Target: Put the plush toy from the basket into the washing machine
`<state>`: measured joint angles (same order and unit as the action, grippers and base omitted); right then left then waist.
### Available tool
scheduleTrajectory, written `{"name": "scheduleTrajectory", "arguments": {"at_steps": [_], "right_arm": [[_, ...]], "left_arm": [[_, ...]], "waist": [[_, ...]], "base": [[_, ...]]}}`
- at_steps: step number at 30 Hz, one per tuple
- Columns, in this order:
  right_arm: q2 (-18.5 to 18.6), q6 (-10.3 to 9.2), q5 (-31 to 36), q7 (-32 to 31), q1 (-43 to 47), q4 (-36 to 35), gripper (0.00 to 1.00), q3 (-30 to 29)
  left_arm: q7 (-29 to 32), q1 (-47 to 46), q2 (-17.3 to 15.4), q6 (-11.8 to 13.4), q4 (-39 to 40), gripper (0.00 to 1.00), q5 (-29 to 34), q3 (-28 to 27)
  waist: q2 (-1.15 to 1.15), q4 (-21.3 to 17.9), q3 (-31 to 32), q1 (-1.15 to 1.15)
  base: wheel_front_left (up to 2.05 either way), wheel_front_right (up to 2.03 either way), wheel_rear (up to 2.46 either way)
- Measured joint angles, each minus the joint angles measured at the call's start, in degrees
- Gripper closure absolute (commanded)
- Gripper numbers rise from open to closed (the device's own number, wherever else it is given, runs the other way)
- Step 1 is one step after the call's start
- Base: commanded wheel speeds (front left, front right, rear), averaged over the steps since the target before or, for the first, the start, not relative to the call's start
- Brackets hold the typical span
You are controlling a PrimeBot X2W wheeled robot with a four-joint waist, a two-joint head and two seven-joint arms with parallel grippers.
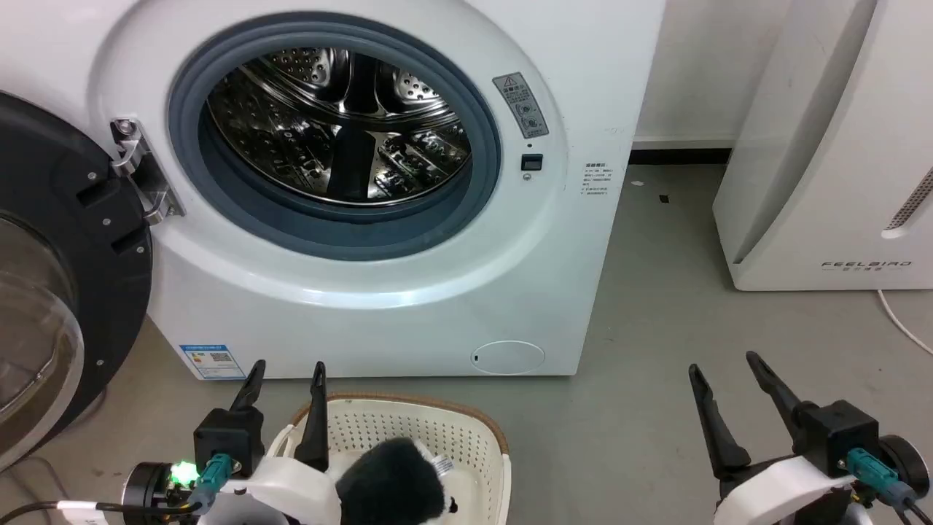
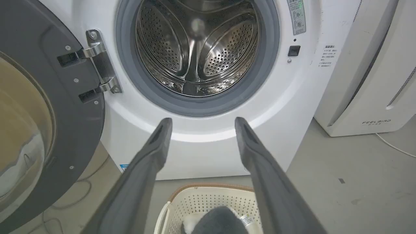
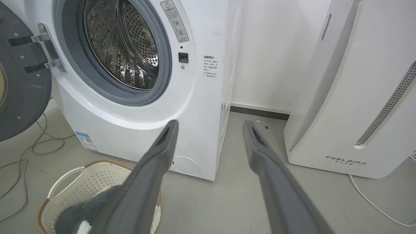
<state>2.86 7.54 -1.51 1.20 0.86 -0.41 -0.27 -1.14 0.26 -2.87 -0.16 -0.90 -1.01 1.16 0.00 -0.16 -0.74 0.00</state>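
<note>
The white washing machine (image 1: 379, 321) stands ahead with its black-rimmed glass door (image 1: 51, 240) swung open to the left, and only bare steel shows in the drum (image 1: 335, 124). On the floor before it sits the cream basket (image 1: 444, 432), holding the fluffy black-and-white plush toy (image 1: 393, 481) with its small white tag. My left gripper (image 1: 288, 372) is open, just above the basket's left rim and apart from the toy. My right gripper (image 1: 725, 368) hangs open over the floor further right, holding nothing. The left wrist view shows the open left gripper (image 2: 203, 122) above the basket (image 2: 211, 198) and toy (image 2: 217, 221).
A white FEELBIRD appliance (image 1: 824, 168) stands to the right of the washer, with a white cable (image 1: 900, 321) on the floor beside it. Grey cables (image 3: 29, 146) lie under the open door. Grey floor (image 1: 641, 306) lies between the washer and the appliance.
</note>
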Motion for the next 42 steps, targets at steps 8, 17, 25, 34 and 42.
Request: {"name": "scheduleTrajectory", "arguments": {"at_steps": [8, 17, 25, 34, 42], "right_arm": [[0.0, 0.0, -0.1, 0.9, 0.0, -0.3, 0.0, -0.4], [0.0, 0.0, -0.6, 2.1, 0.0, -1.2, 0.0, -0.5], [0.0, 0.0, -0.8, 3.0, -0.2, -1.8, 0.0, -0.5], [0.0, 0.0, -0.8, 4.1, -1.4, -2.2, 0.0, -0.3], [0.0, 0.0, -1.2, 5.0, -2.0, -2.9, 0.0, -0.1]], "left_arm": [[-1.0, -0.2, 0.0, 0.0, -1.6, 0.0, -0.8, 0.6], [-2.2, -1.7, 0.0, 0.0, -5.1, 0.0, -1.7, 1.6], [-3.0, -3.8, 0.0, -0.5, -9.9, 0.0, -2.3, 2.0], [-4.0, -7.1, -0.1, -1.0, -17.4, 0.0, -3.2, 2.9], [-4.0, -11.3, -1.1, -1.4, -25.2, 0.0, -3.9, 3.8]], "waist": [[0.0, -0.2, -1.4, 0.0], [0.0, -0.6, -4.0, 0.0], [0.0, -1.1, -6.3, 0.0], [0.0, -1.8, -9.1, 0.0], [0.0, -2.7, -12.6, 0.01]], "base": [[0.0, 0.0, 0.0], [0.0, 0.0, 0.0], [0.0, 0.0, 0.0], [0.0, 0.0, 0.0], [0.0, 0.0, 0.0]]}}
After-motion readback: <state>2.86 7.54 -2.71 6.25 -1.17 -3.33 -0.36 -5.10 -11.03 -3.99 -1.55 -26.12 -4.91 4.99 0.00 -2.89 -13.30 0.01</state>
